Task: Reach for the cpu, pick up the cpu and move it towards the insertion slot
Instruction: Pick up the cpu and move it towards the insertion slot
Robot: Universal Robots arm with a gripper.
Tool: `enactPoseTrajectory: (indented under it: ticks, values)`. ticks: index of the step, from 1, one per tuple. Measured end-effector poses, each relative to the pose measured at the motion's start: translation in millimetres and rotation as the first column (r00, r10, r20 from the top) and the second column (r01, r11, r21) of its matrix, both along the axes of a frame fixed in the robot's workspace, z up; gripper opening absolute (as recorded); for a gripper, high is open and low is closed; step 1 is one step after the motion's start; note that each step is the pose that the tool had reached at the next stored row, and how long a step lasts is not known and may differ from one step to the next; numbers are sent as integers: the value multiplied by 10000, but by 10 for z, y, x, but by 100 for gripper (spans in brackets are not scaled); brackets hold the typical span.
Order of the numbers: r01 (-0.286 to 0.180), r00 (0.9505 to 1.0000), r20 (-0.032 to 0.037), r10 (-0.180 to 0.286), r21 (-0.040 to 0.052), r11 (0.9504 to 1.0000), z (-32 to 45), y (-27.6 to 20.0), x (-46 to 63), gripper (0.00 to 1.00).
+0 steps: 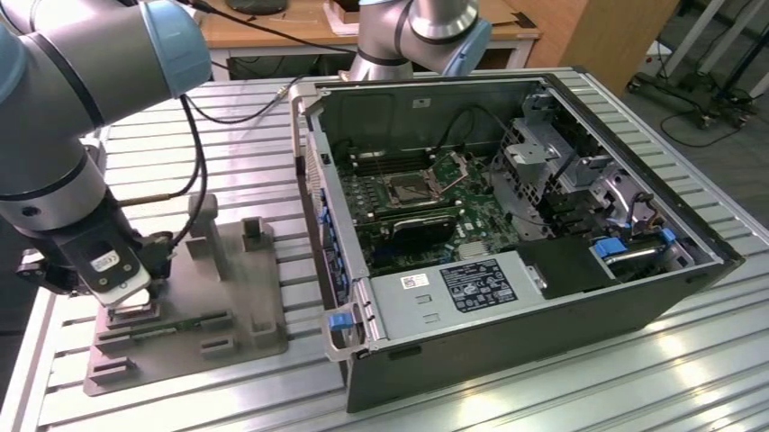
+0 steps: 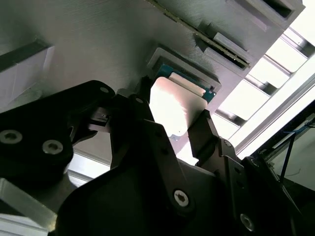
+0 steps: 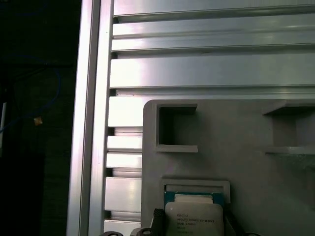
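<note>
The cpu, a flat silvery chip with a green edge, lies between my two black fingers just over a framed pocket of the grey plastic tray. My gripper is shut on it, the fingers touching two opposite edges. In the first wrist view the cpu shows at the same pocket, with the gripper around it. In the exterior view the gripper hangs low over the tray at the exterior view's left. The insertion slot sits inside the open computer case, its metal plate hinged up.
The open computer case stands to the exterior view's right of the tray on a ribbed aluminium table. Raised blocks stick up from the tray. A memory stick lies in a tray groove. A second robot arm stands behind the case.
</note>
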State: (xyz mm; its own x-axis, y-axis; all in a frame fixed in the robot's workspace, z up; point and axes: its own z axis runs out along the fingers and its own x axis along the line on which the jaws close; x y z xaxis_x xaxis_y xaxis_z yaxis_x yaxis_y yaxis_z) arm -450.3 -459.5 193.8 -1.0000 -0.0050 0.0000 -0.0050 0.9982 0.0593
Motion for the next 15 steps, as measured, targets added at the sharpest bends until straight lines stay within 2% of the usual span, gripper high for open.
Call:
enactPoseTrajectory:
  ticks: [10, 15]
  values:
    - [0, 10000, 0, 0, 0, 10000, 113, 0, 0, 55]
    - [0, 10000, 0, 0, 0, 10000, 119, 0, 0, 55]
